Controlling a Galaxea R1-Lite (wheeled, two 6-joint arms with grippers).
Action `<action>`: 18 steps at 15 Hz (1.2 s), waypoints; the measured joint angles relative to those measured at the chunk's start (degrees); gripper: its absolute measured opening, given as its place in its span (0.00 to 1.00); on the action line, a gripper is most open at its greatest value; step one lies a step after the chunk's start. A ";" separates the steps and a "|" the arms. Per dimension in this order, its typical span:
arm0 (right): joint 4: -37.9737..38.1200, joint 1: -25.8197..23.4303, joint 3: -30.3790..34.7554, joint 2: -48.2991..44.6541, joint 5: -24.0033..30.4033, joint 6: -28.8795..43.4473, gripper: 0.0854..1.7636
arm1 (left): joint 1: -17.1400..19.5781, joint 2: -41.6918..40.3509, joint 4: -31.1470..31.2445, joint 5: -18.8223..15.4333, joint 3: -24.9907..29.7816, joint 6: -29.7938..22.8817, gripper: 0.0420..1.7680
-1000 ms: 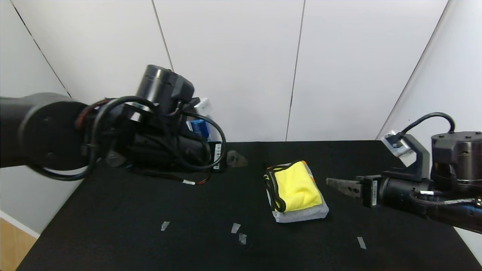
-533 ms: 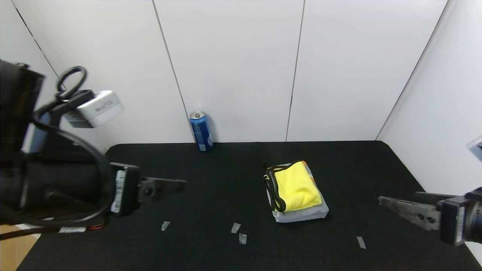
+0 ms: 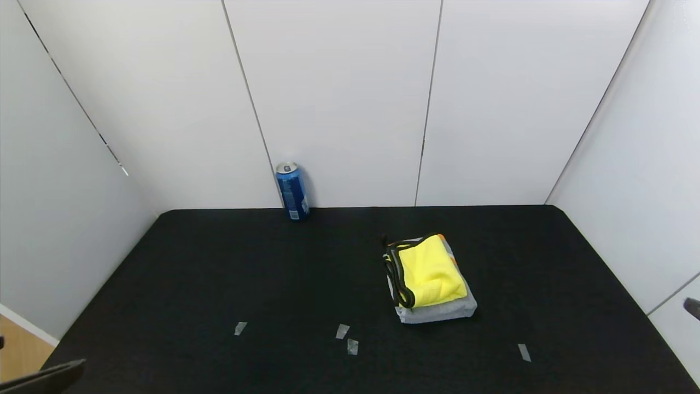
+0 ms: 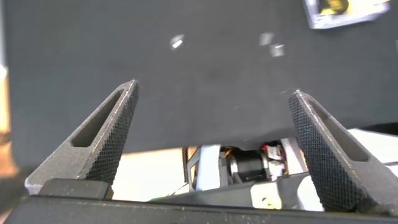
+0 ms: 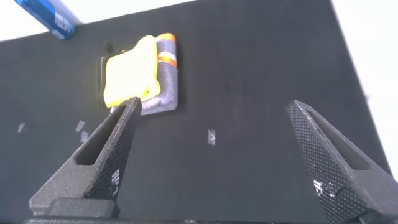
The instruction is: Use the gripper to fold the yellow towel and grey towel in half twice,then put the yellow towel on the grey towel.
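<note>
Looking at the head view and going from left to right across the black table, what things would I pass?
Left pincer's tip at the near corner → blue can by the back wall → yellow towel stacked on the grey towel → right pincer's tip at the edge.
</note>
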 joint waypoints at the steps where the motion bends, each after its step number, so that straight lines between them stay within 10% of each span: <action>1: 2.34 -1.07 0.78 -2.95 0.30 0.05 0.96 | 1.68 -2.97 1.65 -0.09 1.16 0.05 0.97; 8: 16.09 -3.51 2.07 -22.80 1.26 -0.04 0.96 | 9.62 -21.31 13.99 -1.43 5.75 2.88 0.97; 12: 19.64 -3.29 2.12 -30.01 0.35 -1.05 0.96 | 19.58 -28.89 17.44 -9.36 6.94 9.19 0.97; 18: 19.31 -2.17 7.61 -38.27 -1.15 -5.72 0.96 | 24.37 -39.67 8.03 -14.74 18.49 12.91 0.97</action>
